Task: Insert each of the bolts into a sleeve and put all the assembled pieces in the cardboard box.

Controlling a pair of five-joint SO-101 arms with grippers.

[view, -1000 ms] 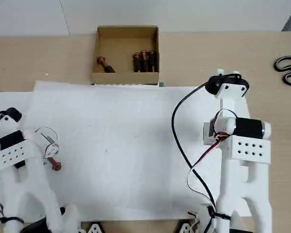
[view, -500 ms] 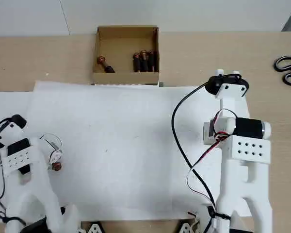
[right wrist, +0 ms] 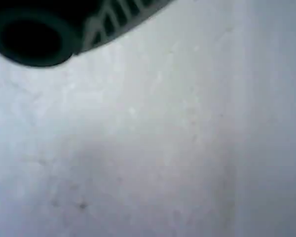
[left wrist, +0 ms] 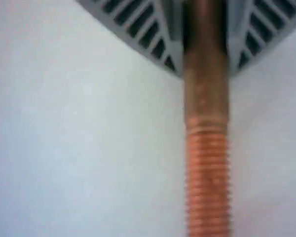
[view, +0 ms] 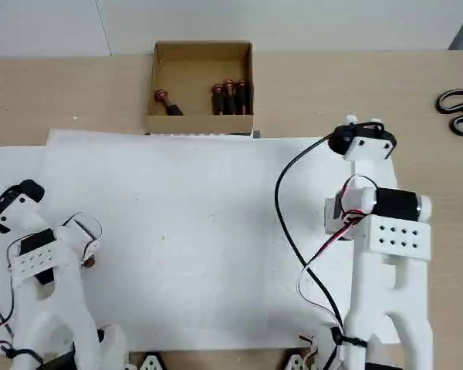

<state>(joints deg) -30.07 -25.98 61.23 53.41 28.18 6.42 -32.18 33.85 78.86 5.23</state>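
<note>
Pinching bolt [left wrist: 207, 148], left gripper [left wrist: 205, 49] over sheet [view: 201, 231]

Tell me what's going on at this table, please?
Two robot arms are pairing bolts with sleeves over a white sheet. The left gripper is shut on a copper bolt at the sheet's left side. The right gripper appears to hold a black sleeve at its right side. They are far apart, so this bolt is not yet inserted. Four assembled pieces lie in the cardboard box.
</note>
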